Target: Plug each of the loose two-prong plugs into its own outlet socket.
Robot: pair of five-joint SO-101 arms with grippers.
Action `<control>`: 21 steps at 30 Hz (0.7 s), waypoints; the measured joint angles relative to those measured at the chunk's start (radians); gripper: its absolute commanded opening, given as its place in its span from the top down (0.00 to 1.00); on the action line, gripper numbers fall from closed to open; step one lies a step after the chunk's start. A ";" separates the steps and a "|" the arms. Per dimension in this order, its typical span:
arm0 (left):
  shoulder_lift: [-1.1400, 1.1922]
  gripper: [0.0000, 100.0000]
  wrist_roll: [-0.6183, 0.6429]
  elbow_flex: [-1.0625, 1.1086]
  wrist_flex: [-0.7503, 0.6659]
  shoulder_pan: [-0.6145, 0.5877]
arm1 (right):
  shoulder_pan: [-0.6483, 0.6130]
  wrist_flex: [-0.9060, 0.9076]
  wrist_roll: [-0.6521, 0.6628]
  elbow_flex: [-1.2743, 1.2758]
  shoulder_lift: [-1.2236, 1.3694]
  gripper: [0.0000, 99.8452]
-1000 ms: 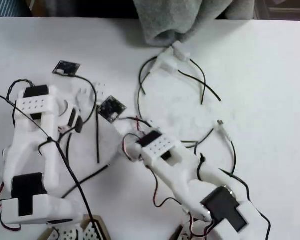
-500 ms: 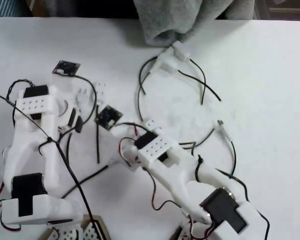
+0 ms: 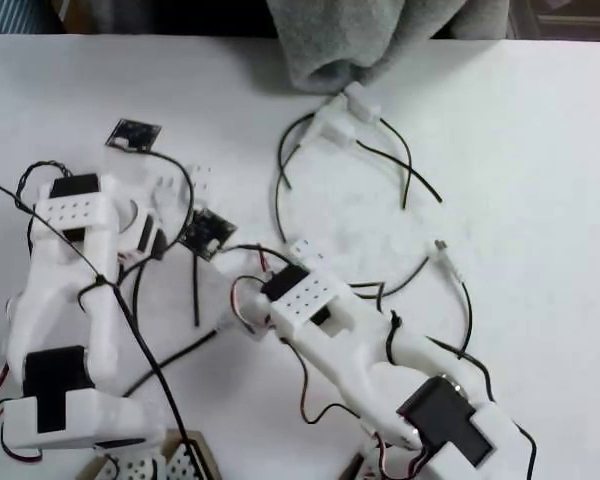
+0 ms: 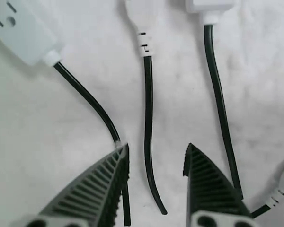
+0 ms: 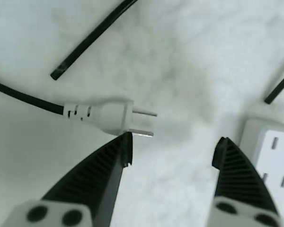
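Centre-frame in the high view, your right arm [image 3: 310, 300] crouches over tangled cables. Its wrist camera adds the detail: right gripper [image 5: 174, 146] fingers wide apart, holding nothing, a loose two-prong plug [image 5: 109, 116] beside one fingertip and an outlet socket [image 5: 270, 146] beside the other. Your left gripper [image 4: 156, 153], equally wide and unladen, straddles a black cable [image 4: 148, 142]. The table [image 3: 540, 120] stretches widest toward the frame's right edge.

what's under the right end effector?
The right end effector is open over bare table. A white plug lies by one fingertip, an outlet block by the other, partly covered.
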 measured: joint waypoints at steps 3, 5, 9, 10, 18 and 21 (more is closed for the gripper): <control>0.000 0.80 0.000 0.000 0.000 0.000 | 0.000 0.000 0.000 0.000 0.000 0.72; 0.000 0.80 0.000 0.000 0.000 0.000 | 0.009 0.000 0.000 0.000 0.003 0.72; 0.000 0.80 0.000 0.003 0.000 0.000 | 0.043 0.003 0.000 -0.006 0.068 0.72; 0.000 0.80 0.000 0.003 0.000 0.000 | 0.048 0.014 0.000 -0.021 0.089 0.72; 0.000 0.80 0.000 0.003 0.000 0.000 | 0.052 0.149 0.000 -0.164 0.199 0.72; 0.000 0.80 0.000 0.003 0.000 0.000 | 0.052 0.175 0.000 -0.167 0.184 0.72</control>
